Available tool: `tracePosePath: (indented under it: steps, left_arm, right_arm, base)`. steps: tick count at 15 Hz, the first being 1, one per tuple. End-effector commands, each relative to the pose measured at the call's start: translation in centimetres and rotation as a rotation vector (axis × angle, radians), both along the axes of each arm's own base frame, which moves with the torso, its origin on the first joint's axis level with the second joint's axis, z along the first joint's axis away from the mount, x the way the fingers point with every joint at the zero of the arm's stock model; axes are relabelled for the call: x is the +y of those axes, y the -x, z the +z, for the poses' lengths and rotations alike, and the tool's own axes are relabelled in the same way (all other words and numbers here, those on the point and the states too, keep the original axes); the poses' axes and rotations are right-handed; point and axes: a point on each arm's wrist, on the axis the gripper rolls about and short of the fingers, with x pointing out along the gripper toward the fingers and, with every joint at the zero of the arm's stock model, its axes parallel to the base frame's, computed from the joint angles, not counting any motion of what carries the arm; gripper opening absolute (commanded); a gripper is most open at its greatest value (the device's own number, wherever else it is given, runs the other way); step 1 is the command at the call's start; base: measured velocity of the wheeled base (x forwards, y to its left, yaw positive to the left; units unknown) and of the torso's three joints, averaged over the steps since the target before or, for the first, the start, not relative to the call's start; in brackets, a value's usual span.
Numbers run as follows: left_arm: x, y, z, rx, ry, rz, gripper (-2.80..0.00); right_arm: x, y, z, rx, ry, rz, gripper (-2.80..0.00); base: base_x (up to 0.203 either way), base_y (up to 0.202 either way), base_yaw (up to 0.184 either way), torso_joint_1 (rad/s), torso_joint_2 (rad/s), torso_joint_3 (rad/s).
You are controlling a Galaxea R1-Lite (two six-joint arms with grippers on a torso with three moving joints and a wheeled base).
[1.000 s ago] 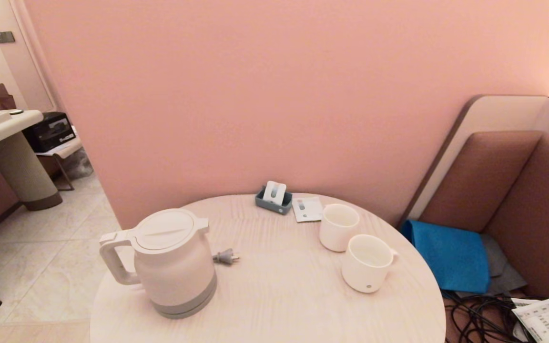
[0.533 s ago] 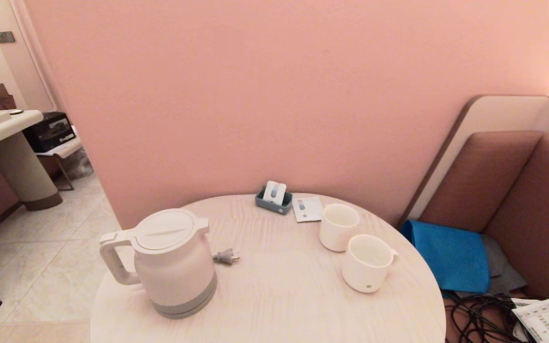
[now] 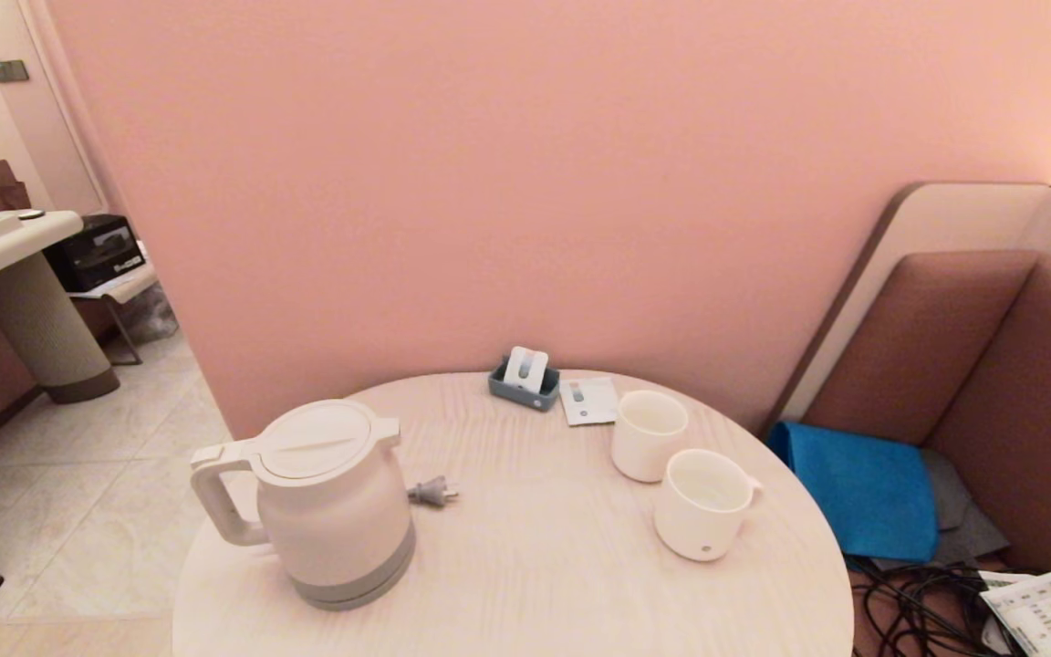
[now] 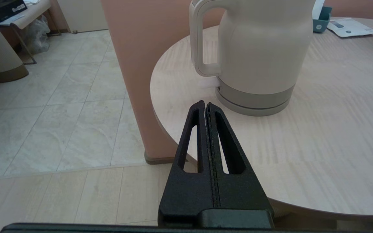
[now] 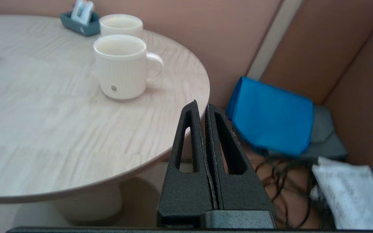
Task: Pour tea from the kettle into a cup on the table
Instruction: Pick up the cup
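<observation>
The kettle (image 3: 328, 505) stands upright near the left edge of the round table (image 3: 525, 566), with its lid on and its big handle pointing out over that edge. The ribbed cup (image 3: 702, 503) sits near the right edge with its small handle facing that edge, just beside a plain white cup (image 3: 647, 435) that stands nearer the far edge. The left gripper (image 4: 205, 105) waits well above the table by the near-left edge, close to the kettle, and the right gripper (image 5: 201, 106) waits by the near-right edge, both with jaws pressed together and holding nothing.
</observation>
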Motion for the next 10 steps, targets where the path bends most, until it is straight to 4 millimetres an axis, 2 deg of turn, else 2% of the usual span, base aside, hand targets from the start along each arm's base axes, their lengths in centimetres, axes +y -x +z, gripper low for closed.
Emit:
tracePosePath:
  steps: [1,3,5,8,10]
  left_arm:
    - [0.0,0.0,0.0,0.0,0.0,0.0,-2.8]
    - [0.0,0.0,0.0,0.0,0.0,0.0,-2.8]
    - [0.0,0.0,0.0,0.0,0.0,0.0,-2.8]
    - [0.0,0.0,0.0,0.0,0.0,0.0,-2.8]
    - [0.0,0.0,0.0,0.0,0.0,0.0,-2.8]
  right_arm:
    - [0.0,0.3,1.0,-0.04,0.006,0.012,-2.8]
    - [0.1,0.5,4.0,-0.069,-0.001,0.048,-2.8]
    - [0.2,-1.0,6.4,0.023,-0.031,0.071,-2.8]
    - [0.2,-5.8,9.2,0.256,-0.09,0.074,-2.8]
    - [0.2,-10.6,10.3,0.452,-0.144,0.055,-2.8]
  base:
    - [0.0,0.0,0.0,0.0,0.0,0.0]
    - [0.0,0.0,0.0,0.0,0.0,0.0]
    - [0.0,0.0,0.0,0.0,0.0,0.0]
    - [0.0,0.0,0.0,0.0,0.0,0.0]
    - [0.0,0.0,0.0,0.0,0.0,0.0]
